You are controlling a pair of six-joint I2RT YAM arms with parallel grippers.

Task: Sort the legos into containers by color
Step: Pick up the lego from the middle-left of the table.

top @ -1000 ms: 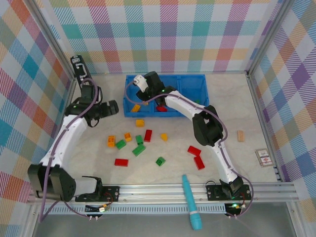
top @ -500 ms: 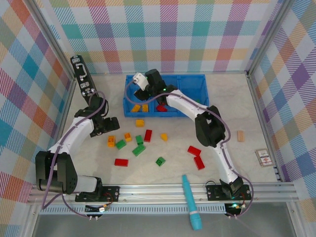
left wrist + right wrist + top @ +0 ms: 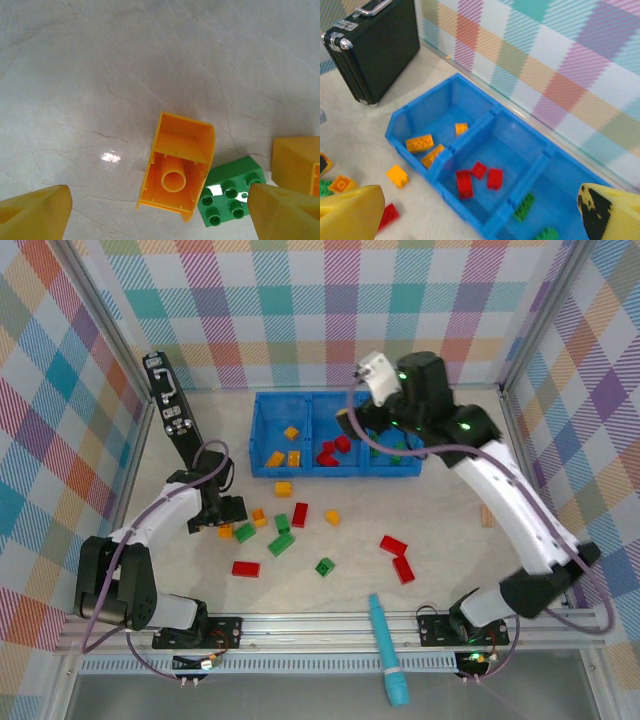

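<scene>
Currently under the left gripper (image 3: 160, 214): an orange brick (image 3: 177, 165) lying on the table (image 3: 75, 75). Its lower end is level with the fingertips and the rest reaches upward in the wrist view.
Left fingers: spread wide and gripping nothing, with one tip on each side of the brick and neither touching it.
Brick's pose: tipped over, with the hollow underside and inner tube facing the camera and the studs hidden.
Long axis: almost up-and-down in the wrist view, slightly slanted, so roughly crosswise to the line between the fingers. Closing would pinch its short width.
Neighbour: a green brick (image 3: 230, 197), studs up, touches the orange one's lower right corner, just beside the fingertip at the right of the view. It could get nudged or caught.
Nearer arm: the left, directly above. The right gripper (image 3: 481, 210) hangs over the blue tray (image 3: 335, 394), well apart from this brick.
Right fingers: wide apart and empty.
Destination: the left compartment (image 3: 270, 420), where other orange bricks (image 3: 420, 143) lie.
Likely step: lower the gripper, then close on the orange brick.
</scene>
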